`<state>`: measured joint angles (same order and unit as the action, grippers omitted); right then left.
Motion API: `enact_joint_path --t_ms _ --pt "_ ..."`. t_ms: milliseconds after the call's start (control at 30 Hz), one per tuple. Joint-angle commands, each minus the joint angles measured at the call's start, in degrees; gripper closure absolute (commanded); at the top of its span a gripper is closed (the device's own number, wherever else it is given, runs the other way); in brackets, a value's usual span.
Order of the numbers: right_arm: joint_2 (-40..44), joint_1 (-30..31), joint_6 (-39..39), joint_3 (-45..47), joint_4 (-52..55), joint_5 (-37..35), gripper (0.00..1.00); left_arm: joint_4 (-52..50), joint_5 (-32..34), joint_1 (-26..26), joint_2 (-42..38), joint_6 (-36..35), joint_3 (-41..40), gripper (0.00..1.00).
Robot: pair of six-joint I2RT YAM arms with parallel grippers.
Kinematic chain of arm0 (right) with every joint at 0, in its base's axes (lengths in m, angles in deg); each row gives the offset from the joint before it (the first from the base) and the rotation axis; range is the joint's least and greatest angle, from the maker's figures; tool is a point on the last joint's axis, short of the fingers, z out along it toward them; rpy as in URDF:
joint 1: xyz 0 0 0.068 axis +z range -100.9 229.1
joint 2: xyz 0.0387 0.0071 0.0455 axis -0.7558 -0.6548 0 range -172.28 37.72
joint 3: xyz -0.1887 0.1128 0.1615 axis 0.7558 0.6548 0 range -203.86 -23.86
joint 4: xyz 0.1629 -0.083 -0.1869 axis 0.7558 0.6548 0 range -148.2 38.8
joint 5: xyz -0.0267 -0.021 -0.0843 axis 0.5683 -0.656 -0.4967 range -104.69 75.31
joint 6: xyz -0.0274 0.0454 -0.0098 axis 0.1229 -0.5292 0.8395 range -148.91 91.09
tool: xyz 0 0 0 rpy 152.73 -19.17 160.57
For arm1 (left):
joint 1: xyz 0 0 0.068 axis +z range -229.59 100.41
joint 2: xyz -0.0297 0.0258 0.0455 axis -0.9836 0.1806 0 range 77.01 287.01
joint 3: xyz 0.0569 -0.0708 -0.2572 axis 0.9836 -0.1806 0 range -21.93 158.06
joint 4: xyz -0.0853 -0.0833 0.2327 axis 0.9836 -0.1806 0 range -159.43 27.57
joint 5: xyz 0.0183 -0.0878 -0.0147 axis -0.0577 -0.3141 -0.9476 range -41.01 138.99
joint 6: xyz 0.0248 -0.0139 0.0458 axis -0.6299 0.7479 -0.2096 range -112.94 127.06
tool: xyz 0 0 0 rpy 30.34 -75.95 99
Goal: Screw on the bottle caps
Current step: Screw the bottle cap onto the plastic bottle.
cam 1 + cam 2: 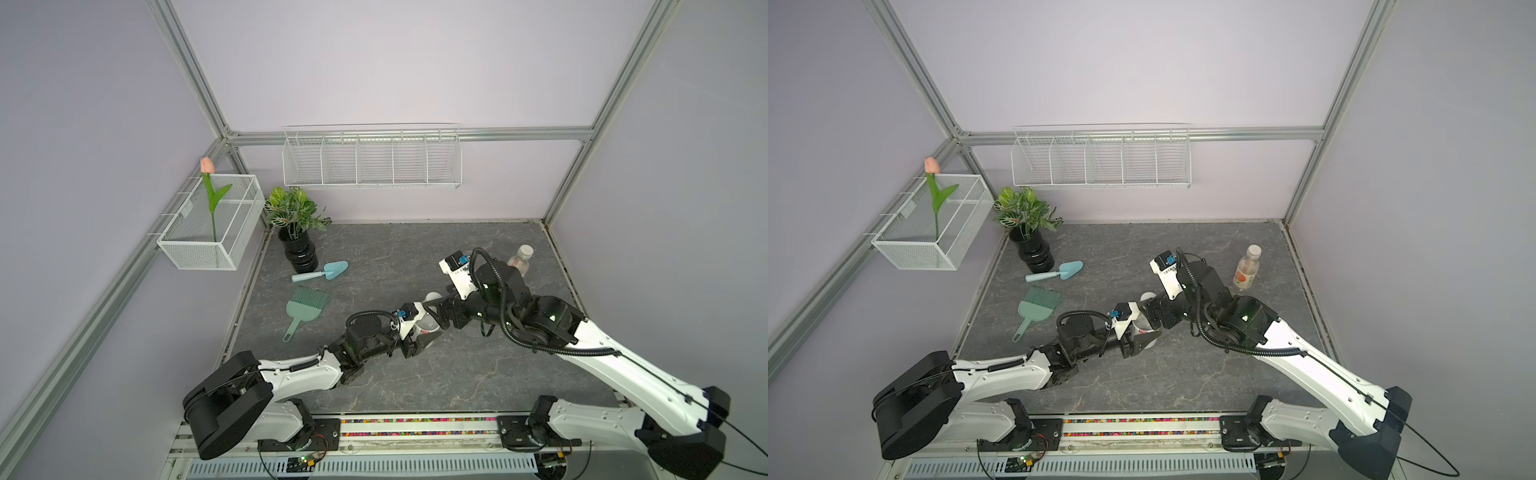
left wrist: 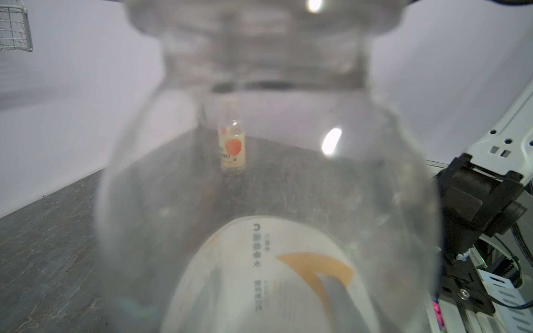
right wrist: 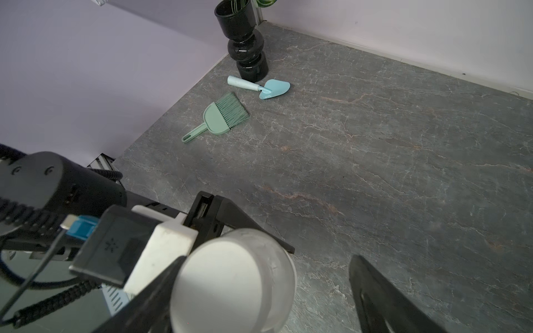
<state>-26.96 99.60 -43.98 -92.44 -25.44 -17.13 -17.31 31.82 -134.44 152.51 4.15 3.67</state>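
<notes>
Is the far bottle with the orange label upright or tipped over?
Upright. The bottle stands on its base on the table, with its white cap on top.

Two clear bottles: the far-right bottle [image 1: 1245,272] and the middle bottle [image 1: 428,326]. Two white caps: the far-right cap [image 1: 1253,250] and the middle cap [image 3: 230,276]. Two white wire holders: a mesh basket [image 1: 199,249] on the left wall and a five-bay rack [image 1: 374,166] on the far wall. One black vase [image 1: 301,255], one leafy plant [image 1: 293,210], one tulip [image 1: 207,165], one blue trowel [image 1: 322,272], one green brush [image 1: 305,307]. Two robot arms: left arm [image 1: 299,370], right arm [image 1: 602,345].
</notes>
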Motion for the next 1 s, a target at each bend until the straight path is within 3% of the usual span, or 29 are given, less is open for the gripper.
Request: enact_joint_path --t_ms 0,433,700,967 --pt "0.5 0.4 -0.9 -0.7 0.2 2.9 0.11 1.6 -1.1 -0.9 -0.3 -1.0 0.7 0.40" --pt "11.3 0.4 -1.1 7.0 0.1 9.2 0.11 1.2 1.0 -0.9 0.8 -0.7 1.3 0.41" --pt "10.8 0.3 -1.9 7.1 -3.7 1.3 0.11 0.7 0.8 -0.9 0.5 -1.2 1.0 0.41" --pt "6.0 -0.1 -2.2 5.5 -5.3 -2.2 0.11 1.0 0.3 -0.9 0.3 -1.3 0.8 0.41"
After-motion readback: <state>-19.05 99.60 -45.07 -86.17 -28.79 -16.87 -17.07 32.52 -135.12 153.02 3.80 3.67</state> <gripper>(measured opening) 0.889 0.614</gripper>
